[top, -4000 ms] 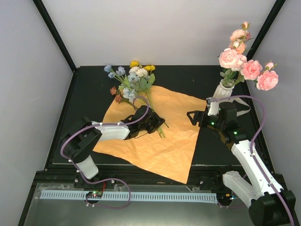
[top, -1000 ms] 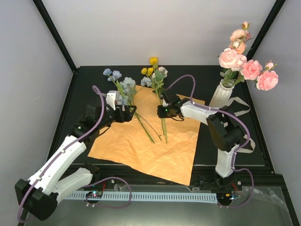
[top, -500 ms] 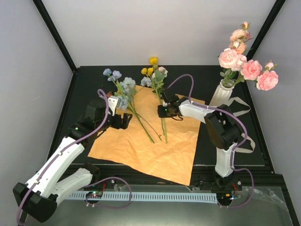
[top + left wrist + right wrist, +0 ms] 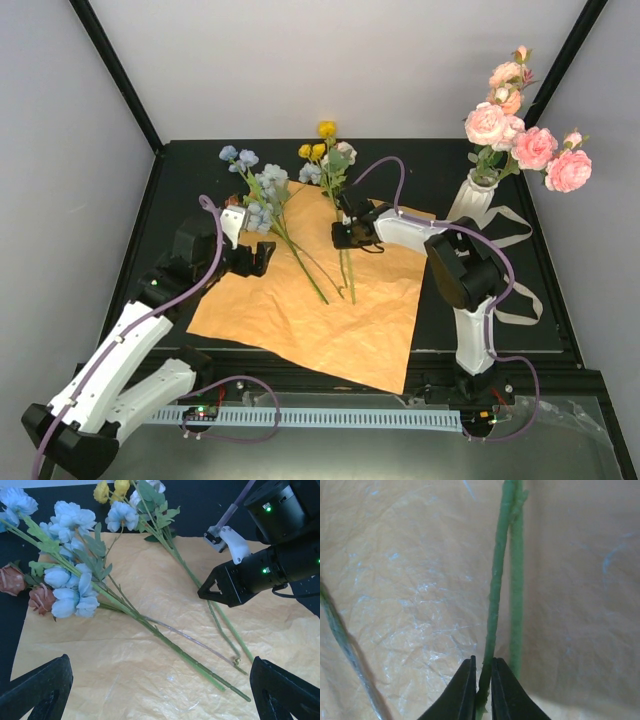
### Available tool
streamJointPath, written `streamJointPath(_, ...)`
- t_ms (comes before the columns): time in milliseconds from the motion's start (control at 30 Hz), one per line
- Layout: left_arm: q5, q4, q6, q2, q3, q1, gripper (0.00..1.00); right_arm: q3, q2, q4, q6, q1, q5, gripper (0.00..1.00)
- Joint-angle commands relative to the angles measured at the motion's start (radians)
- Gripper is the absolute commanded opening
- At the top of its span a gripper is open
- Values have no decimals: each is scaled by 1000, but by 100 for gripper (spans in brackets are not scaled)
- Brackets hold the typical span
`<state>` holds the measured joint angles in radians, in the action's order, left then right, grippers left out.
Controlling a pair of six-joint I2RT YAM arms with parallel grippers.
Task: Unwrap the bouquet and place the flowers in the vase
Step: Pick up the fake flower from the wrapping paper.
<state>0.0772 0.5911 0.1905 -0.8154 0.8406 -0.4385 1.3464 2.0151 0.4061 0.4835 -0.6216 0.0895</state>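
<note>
two loose sprays of the flowers (image 4: 70, 587) lie on the unfolded orange paper (image 4: 340, 325). my right gripper (image 4: 481, 665) is pinched onto a green stem (image 4: 495, 590) of the yellow-topped spray (image 4: 325, 150). my left gripper (image 4: 257, 257) hangs spread wide, holding nothing, beside the blue blooms (image 4: 262, 190). the vase (image 4: 467, 200) stands off the paper at the right rear, pink roses (image 4: 520, 145) in it.

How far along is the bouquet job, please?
Done: the paper lies open and flat, and pink roses stand in the vase. In hand: the right claw pinches a stem of the yellow bunch; the left claw is open over the paper. Left: the yellow bunch and the blue bunch lie on the paper, not yet in the vase.
</note>
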Motion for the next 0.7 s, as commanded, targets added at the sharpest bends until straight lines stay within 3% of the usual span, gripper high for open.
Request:
streamJointPath(0,-42,-1,-22,28,-7,6,99,28,-11,-9,-14,-6,-12,5)
streamJointPath(300,-30,-5,8,24,-7,7,99,-120,-265,-166,-1,-18,-24,1)
streamJointPath(533,125,-66,102,38,-17,7,97,-213,-383,-256,21,-19,-27,1)
streamJointPath(667,283,-187,187,53,-62,8,92,-281,-476,-322,60,-24,4,1)
